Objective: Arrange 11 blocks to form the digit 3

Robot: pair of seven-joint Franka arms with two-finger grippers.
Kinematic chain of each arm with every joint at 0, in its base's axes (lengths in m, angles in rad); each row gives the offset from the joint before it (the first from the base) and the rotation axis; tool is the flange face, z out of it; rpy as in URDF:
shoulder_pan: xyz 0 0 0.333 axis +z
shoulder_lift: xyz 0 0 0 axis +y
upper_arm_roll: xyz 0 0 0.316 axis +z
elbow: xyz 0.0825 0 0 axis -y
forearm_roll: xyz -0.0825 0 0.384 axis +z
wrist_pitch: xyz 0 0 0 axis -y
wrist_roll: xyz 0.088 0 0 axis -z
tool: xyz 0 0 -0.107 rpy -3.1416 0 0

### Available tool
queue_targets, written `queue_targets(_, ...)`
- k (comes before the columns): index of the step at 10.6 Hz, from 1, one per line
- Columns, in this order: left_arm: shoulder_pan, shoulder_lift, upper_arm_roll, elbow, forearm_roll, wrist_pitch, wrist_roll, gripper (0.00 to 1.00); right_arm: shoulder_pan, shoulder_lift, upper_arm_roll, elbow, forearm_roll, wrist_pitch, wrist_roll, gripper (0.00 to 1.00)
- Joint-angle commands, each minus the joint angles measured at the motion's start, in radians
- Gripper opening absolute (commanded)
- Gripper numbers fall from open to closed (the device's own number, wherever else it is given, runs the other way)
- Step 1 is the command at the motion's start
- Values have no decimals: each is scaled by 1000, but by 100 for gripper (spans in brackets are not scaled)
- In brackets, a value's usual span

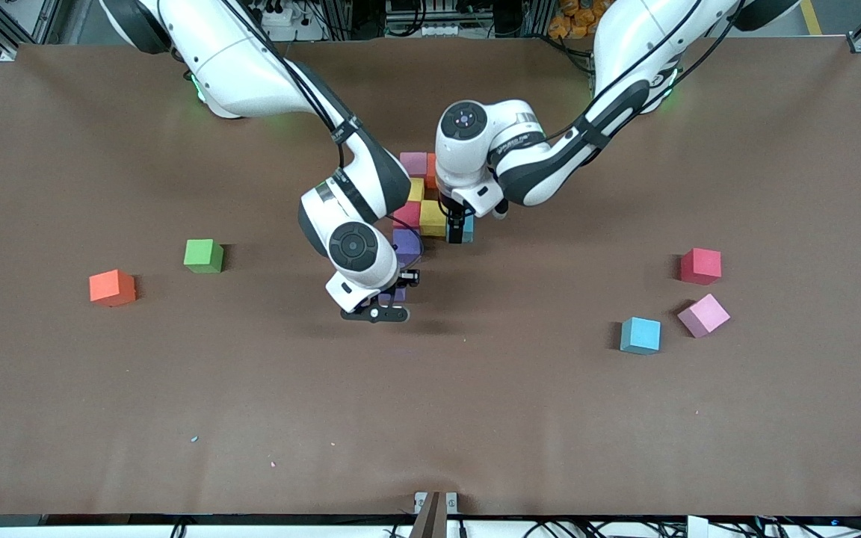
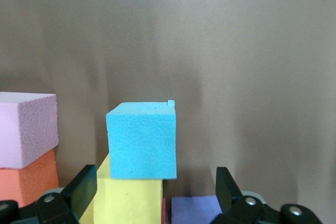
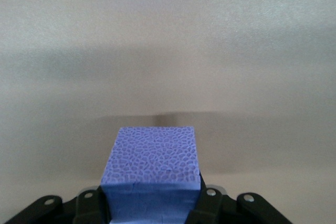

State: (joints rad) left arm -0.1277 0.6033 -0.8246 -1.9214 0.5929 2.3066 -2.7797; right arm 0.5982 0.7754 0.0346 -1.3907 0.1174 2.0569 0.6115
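The left end effector (image 1: 459,230) stood at the middle of the table with its fingers apart on either side of a cyan block (image 2: 142,141), clear of it. That block sat at the four o'clock edge of the cluster of blocks (image 1: 419,202). The right end effector (image 1: 392,297) was clamped on a purple block (image 3: 152,163) over the table at the cluster's six o'clock. Loose at nine o'clock lay an orange block (image 1: 112,288) and a green cube (image 1: 203,255). At three to four o'clock lay a red block (image 1: 700,266), a pink block (image 1: 703,314) and a second cyan block (image 1: 640,335).
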Motion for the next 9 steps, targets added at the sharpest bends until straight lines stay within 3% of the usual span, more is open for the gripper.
queue_targets(1, 116, -39, -131, -24, 41, -53, -141, 100, 3, 44, 7, 67, -7, -9, -12, 12)
queue_targets(2, 188, -45, -192, -24, 41, -71, -124, 100, 8, 50, 7, 71, -5, -9, -9, 12)
queue_targets(4, 297, -45, -244, -19, 41, -108, -37, 100, 12, 54, 8, 73, -4, -12, -7, 12)
queue_targets(9, 450, -43, -243, -11, 41, -133, 204, 100, 25, 74, 11, 75, -2, -9, 20, 12)
